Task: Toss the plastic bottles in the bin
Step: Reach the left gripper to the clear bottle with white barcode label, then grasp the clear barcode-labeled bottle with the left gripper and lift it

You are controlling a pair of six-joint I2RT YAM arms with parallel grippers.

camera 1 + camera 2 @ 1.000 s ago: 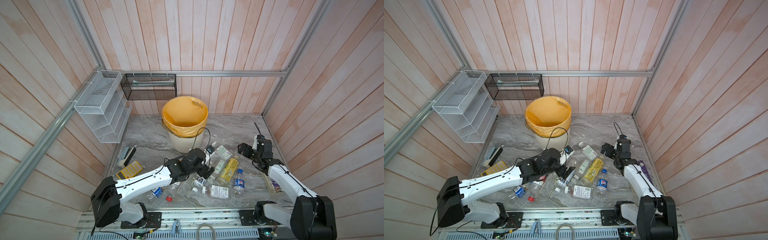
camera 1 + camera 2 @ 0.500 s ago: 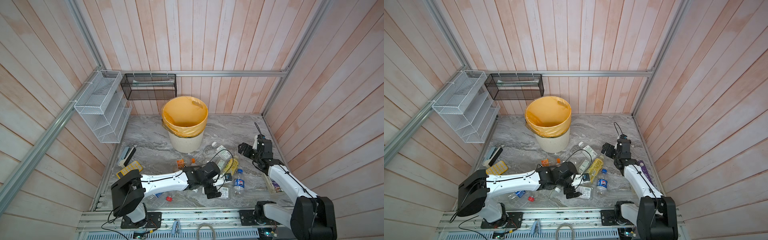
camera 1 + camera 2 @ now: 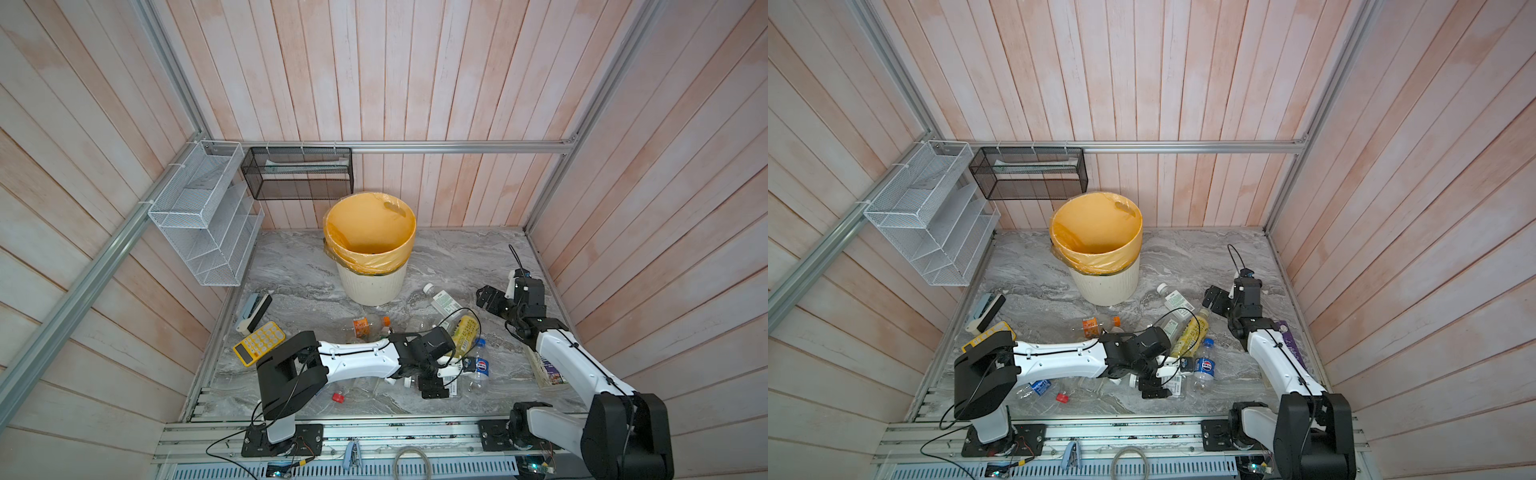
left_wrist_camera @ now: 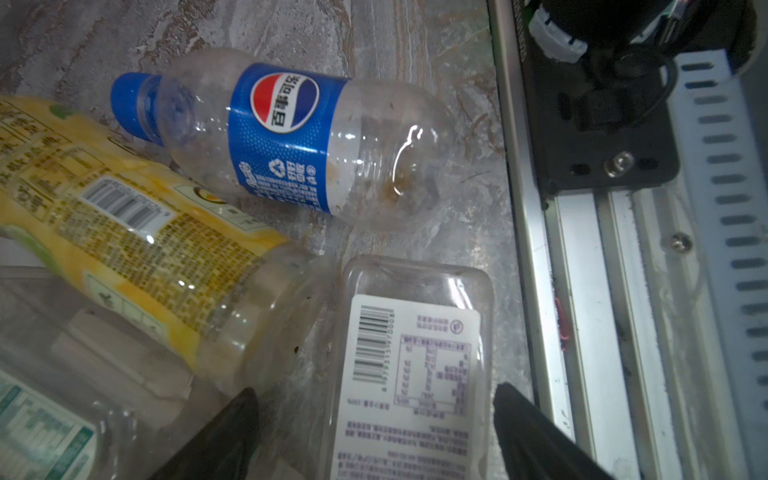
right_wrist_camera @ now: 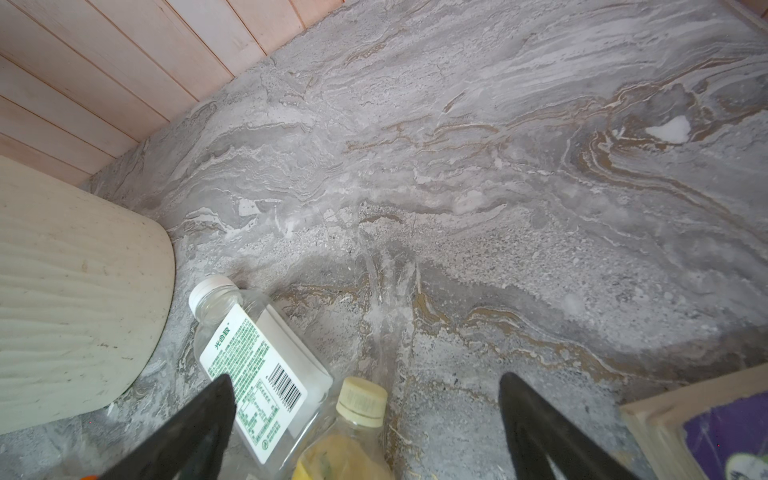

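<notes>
Left wrist view: left claw (image 4: 375, 390), jaws wide, straddles the flat clear white-labelled plastic bottle (image 4: 415, 332); centre, then close squarely across its sides.

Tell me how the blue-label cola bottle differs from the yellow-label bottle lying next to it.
The blue-label bottle wears a blue band round its middle, its clear body mostly bare; the yellow-label bottle is wrapped in yellow along most of its length. The blue-label bottle has a blue cap; the yellow-label bottle has a pale cream cap. Both lie on their sides on the table, outside the bin.
</notes>
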